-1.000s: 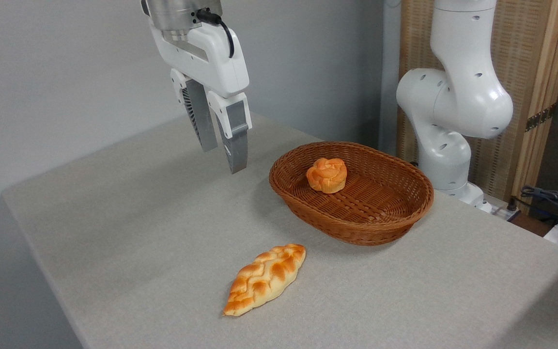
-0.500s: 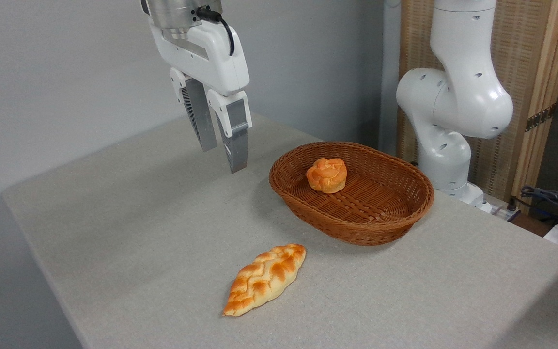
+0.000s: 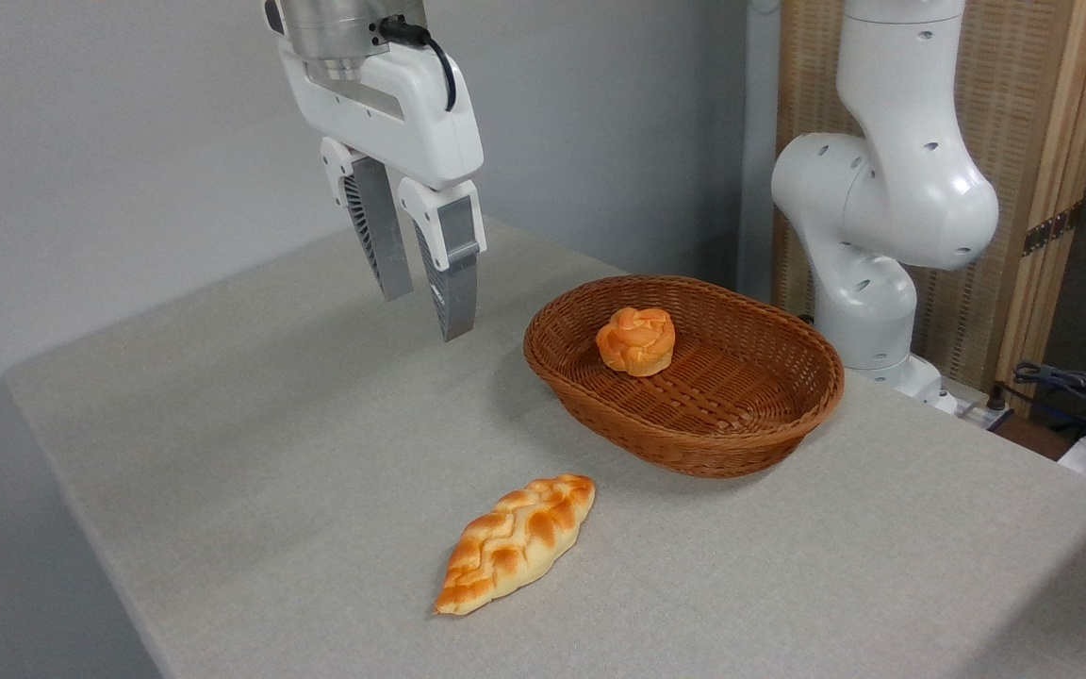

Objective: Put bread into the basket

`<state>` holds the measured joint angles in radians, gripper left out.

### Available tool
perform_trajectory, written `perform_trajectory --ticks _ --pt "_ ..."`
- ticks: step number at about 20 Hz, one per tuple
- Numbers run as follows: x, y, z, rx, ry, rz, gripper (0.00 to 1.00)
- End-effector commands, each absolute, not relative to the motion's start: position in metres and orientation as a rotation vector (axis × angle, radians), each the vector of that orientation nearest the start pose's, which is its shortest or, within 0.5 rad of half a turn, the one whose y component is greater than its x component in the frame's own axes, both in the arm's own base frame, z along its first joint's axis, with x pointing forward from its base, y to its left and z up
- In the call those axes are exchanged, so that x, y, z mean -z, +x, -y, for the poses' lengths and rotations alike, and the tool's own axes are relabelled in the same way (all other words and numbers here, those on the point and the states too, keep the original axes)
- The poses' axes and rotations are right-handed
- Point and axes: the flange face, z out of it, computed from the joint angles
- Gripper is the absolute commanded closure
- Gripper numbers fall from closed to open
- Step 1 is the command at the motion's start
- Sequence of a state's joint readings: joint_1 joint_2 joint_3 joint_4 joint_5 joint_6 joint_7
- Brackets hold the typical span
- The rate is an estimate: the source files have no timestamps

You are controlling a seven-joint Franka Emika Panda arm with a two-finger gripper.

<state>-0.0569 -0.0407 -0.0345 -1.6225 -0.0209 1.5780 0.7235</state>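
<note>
Hovering still left of the basket (image 3: 684,377), the released gripper (image 3: 422,316) hangs empty; bread (image 3: 636,340) seems settled, unlikely to roll.

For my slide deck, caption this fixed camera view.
Bun sits in wicker basket; empty end effector hovers left of it.

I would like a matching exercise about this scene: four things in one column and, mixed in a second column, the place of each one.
Things:
1. bun
2. braided loaf
3. basket
4. gripper

Places:
A. lying on the bare table, nearest the camera
B. in the air above the table, left of the basket, holding nothing
C. inside the basket, near its back left rim
D. standing on the table, in front of the arm's white base

Pairs: 1-C, 2-A, 3-D, 4-B
</note>
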Motion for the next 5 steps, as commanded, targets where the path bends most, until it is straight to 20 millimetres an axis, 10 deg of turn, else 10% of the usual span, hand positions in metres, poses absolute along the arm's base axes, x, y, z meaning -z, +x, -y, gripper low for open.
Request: perform_trajectory --ticks 1,5 --pt "-0.6275 0.5447 0.0543 0.021 -2.9 -1.224 0.0" --pt "-0.6283 0.5444 0.0526 0.023 -2.894 -1.235 0.0"
